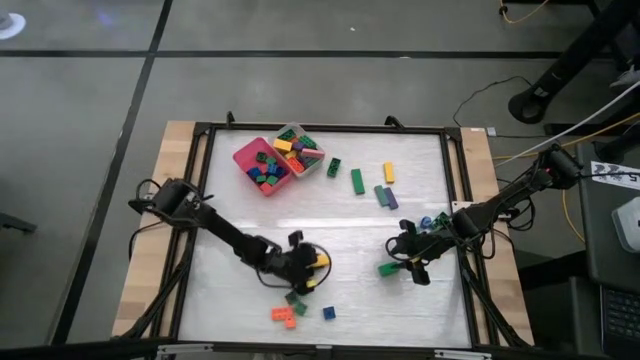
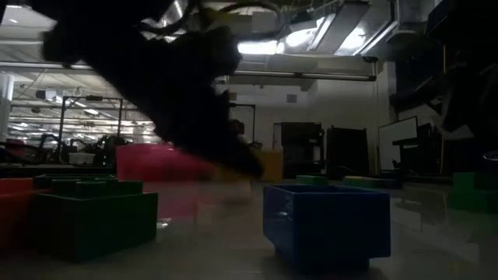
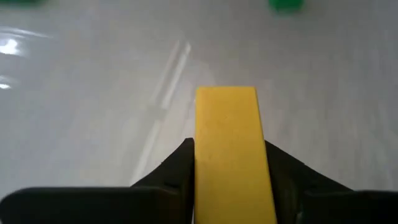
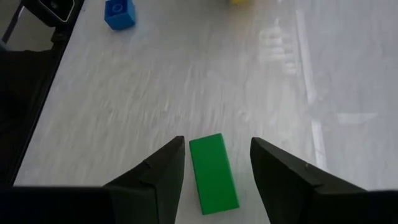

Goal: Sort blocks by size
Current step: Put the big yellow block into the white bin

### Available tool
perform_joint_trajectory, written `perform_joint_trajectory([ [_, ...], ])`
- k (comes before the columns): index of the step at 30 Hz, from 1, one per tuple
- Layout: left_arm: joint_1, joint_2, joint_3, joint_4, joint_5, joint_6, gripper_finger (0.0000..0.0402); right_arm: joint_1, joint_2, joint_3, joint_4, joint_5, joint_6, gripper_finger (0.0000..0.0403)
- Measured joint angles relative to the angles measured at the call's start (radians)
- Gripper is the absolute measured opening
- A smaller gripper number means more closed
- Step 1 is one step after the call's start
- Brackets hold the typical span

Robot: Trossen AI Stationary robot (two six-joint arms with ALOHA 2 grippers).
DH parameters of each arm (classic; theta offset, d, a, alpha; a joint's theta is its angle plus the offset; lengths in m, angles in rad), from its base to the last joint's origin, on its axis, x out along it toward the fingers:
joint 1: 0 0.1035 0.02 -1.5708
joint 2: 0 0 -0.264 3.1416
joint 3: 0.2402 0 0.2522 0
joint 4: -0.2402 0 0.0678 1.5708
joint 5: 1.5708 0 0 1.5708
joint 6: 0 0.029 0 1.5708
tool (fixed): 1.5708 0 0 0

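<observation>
Because the left gripper point(image 3: 227, 180) pinches the long yellow plastic brick point(image 3: 227, 149) only at its near end, low over the white surface point(image 1: 330, 230), a quick swing could twist it loose. Meanwhile the right gripper point(image 4: 214, 171) stands open astride a long green plastic brick point(image 4: 213, 173) lying slightly askew, so closing could skid it sideways.

My low view is dim and backlit by ceiling lights point(image 2: 311, 35); overhead is evenly bright, and glare streaks the bench point(image 3: 93, 93), softly blurred.

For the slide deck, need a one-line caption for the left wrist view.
Left gripper closed on a long yellow block above the white table.
</observation>
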Motion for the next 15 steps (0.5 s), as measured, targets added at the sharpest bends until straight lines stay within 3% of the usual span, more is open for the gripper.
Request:
perform_joint_trajectory([
  [7,0.192,-0.160,0.000,-0.106,-0.020,0.204,0.0115,0.000,0.000,0.000,0.001,0.000,0.000,0.0182],
  [15,0.553,-0.375,0.000,-0.250,-0.100,0.383,0.0115,0.000,0.000,0.000,0.000,0.000,0.000,0.0182],
])
